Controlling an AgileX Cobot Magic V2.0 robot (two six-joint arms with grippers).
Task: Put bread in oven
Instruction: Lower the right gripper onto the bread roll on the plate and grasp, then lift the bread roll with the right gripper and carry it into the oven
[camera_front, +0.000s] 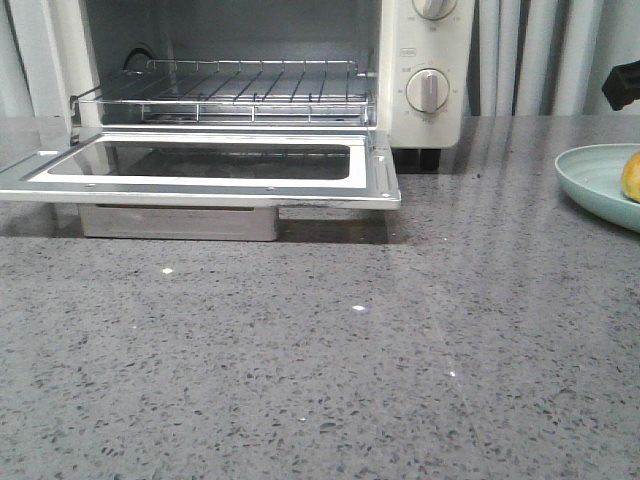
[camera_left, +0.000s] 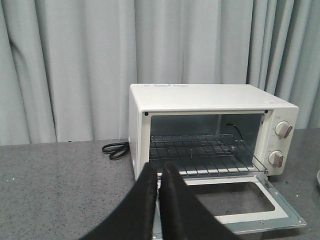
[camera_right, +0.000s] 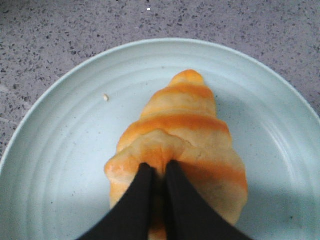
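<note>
Cream-white countertop toaster oven (camera_front: 425, 70): placed at the back of a speckled grey stone table (camera_front: 330, 370), before pale grey pleated curtains (camera_left: 75, 65). Its glass-windowed drop-down door (camera_front: 200, 165) is lowered flat and open toward the front. A wire rack (camera_front: 230, 95) is seen inside, bare. Two round knobs (camera_front: 428, 90) are set on the right-hand panel. A black power cord (camera_left: 115, 150) is coiled on the table beside the oven.

Oblong golden-yellow bread roll with browner diagonal bands (camera_right: 182, 145): laid on a pale mint-green round plate (camera_right: 60, 165) at the right edge of the table, well apart from the oven. The tapered end is pointed away from the right gripper.

Right gripper (camera_right: 156, 172): black fingers are drawn close together, tips against the near end of the roll; whether crust is pinched between them cannot be told.

Left gripper (camera_left: 159, 172): black fingers are pressed together on nothing, held in front of the oven's open door.
</note>
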